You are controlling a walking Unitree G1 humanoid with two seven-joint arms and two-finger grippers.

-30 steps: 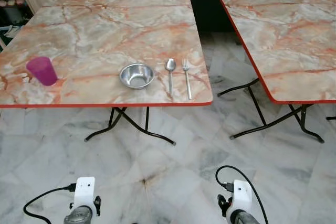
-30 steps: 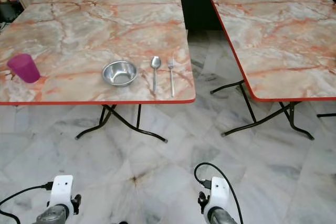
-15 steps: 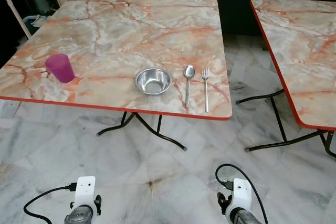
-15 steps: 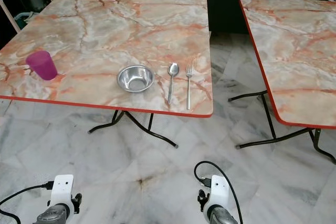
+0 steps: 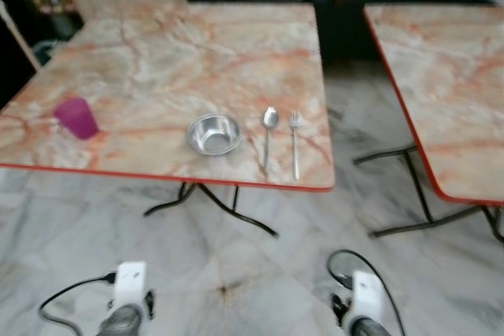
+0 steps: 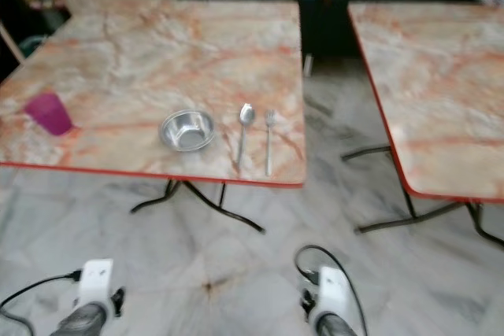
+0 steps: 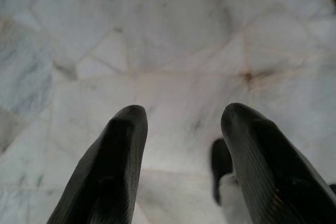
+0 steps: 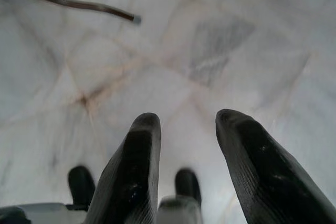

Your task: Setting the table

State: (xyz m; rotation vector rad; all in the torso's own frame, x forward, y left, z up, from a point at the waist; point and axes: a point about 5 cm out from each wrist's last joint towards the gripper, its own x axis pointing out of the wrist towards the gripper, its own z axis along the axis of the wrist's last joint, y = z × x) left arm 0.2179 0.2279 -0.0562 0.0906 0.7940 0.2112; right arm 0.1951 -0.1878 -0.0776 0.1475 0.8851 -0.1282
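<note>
Steel bowl [image 5: 213, 133] is sitting with spoon [image 5: 268, 138] and fork [image 5: 294, 144] at its 3 o'clock like a place setting, purple cup [image 5: 75, 118] way off at 9, while left gripper [image 7: 181, 124] and right gripper [image 8: 186, 129] are hanging open and empty over the floor.

Showing white wrist housings on silver arms, a black cable looping from each, and tapering, rounded black fingers on the left gripper [image 7: 181, 124] and right gripper [image 8: 186, 127], both glinting faintly.
</note>
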